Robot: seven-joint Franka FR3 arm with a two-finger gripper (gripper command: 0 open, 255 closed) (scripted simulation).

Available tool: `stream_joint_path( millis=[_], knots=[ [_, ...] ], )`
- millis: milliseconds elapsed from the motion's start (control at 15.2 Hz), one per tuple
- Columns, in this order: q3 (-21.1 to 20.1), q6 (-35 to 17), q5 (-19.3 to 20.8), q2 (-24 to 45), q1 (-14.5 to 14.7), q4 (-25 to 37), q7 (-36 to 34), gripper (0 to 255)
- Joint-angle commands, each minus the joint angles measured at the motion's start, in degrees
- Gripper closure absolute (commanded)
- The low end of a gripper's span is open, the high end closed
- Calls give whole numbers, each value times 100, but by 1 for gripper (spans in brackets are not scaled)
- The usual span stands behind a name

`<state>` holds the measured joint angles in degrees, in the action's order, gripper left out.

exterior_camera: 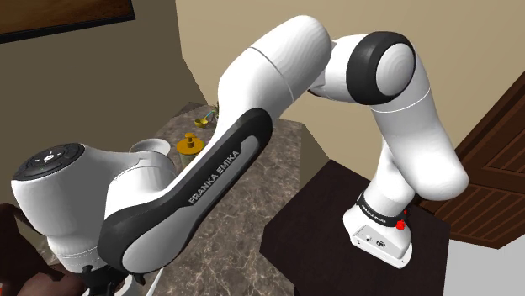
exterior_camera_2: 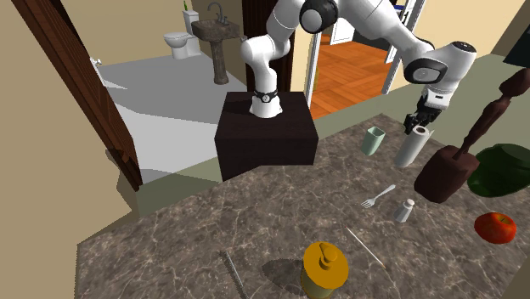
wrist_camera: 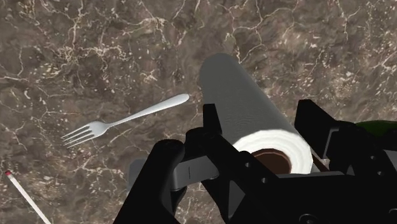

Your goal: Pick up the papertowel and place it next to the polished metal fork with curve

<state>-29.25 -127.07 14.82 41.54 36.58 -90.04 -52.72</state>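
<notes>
The paper towel (exterior_camera_2: pixel 408 150) is a white roll with a brown core, standing on end on the brown marbled counter (exterior_camera_2: pixel 280 212) beside a pale cup (exterior_camera_2: pixel 372 140). My gripper (exterior_camera_2: pixel 420 127) comes down on its top end. In the wrist view the roll (wrist_camera: pixel 245 95) sits between the two black fingers (wrist_camera: pixel 212 124), which stand open around it, so my gripper (wrist_camera: pixel 261 121) is not yet shut on it. Whether the roll's lower end touches the counter I cannot tell. The shiny curved fork (wrist_camera: pixel 124 121) lies flat on the counter a short way from the roll, also seen as the fork (exterior_camera_2: pixel 378 197) nearer the camera.
A dark wooden mallet-like piece (exterior_camera_2: pixel 448 170), a green object (exterior_camera_2: pixel 503 170) and a tomato (exterior_camera_2: pixel 495 227) stand at the second exterior view's right. A small shaker (exterior_camera_2: pixel 405 210) sits by the fork. A yellow bottle (exterior_camera_2: pixel 324 270) and a thin stick (exterior_camera_2: pixel 367 246) lie nearer. The dark stand (exterior_camera_2: pixel 266 136) is behind.
</notes>
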Motion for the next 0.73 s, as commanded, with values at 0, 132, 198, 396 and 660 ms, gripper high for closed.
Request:
stream_joint_path(
  millis=[0,132,198,396,660],
  knots=[
    [37,-99,41,102,30,4,-13,255],
    [73,-196,78,196,53,-2,-23,255],
    [91,-243,97,244,66,-2,-28,255],
    [146,-382,152,391,104,4,-42,255],
    [221,-558,223,597,158,32,-60,255]
  ],
)
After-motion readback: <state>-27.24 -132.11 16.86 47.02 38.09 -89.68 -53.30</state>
